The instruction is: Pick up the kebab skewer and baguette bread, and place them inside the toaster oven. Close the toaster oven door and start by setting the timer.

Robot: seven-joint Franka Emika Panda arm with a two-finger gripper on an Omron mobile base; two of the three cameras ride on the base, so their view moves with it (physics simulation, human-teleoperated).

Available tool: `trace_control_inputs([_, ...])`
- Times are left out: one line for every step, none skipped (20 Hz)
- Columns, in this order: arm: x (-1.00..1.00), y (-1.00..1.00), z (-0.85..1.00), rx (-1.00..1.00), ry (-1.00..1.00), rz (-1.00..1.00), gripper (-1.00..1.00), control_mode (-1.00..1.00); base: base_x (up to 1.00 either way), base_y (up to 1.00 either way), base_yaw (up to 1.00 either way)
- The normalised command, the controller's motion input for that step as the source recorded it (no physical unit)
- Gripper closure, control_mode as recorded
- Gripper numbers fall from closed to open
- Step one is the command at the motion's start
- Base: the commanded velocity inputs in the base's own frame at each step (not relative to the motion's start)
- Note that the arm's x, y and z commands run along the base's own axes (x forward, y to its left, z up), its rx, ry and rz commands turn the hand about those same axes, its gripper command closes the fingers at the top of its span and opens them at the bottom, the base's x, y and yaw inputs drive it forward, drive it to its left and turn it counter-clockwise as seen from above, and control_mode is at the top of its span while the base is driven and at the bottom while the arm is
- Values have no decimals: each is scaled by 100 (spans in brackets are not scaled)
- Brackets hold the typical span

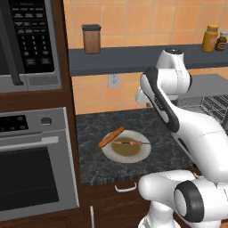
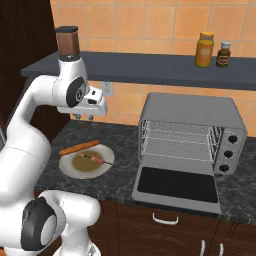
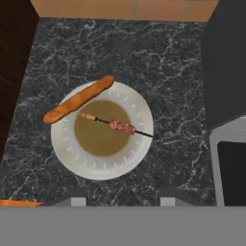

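The gripper (image 3: pixel 120 199) hangs high above the plate (image 3: pixel 139 156); its two tips stand a moderate way apart and hold nothing.

On the plate lies one skewer (image 3: pixel 115 125), across the brown middle, with its thin dark tip reaching the rim on the side toward the toaster oven (image 2: pixel 192 145). One baguette (image 3: pixel 79 99) rests on the far edge of the plate, and one end of it sticks out over the counter (image 3: pixel 173 72). The two are close to each other but I cannot tell if they touch.

The skewer looks very light, thin and stiff, so it can roll or slip between the fingers. I think the best place to grip is at the meat pieces, where it is thicker. The baguette looks light and firm, with a crust that gives some friction; the middle of its length seems the safe point, so it stays level.

There is one toaster oven, and its door (image 2: pixel 175 186) is folded down open, with one wire rack (image 2: pixel 177 142) inside
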Motion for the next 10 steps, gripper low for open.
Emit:
trace_control_inputs([-2,0,0,0,0,0,-100,-100,0,0,0])
trace_control_inputs([-19,0,0,0,0,0,-100,-100,0,0,0])
trace_control_inputs([-91,-42,0,8,-1,-7,-100,-100,0,0,0])
trace_control_inputs([-48,-48,0,4,0,-5,-100,-100,0,0,0])
trace_control_inputs([-60,-64,0,4,0,-1,-100,-100,0,0,0])
trace_control_inputs([-71,-87,0,5,0,0,-100,-100,0,0,0])
trace_control_inputs([-62,-91,0,5,0,0,-100,-100,0,0,0])
trace_control_inputs([-56,-83,0,2,0,0,-100,-100,0,0,0])
trace_control_inputs([-55,-95,0,2,0,0,-100,-100,0,0,0])
trace_control_inputs([-56,-96,0,1,0,0,-100,-100,0,0,0])
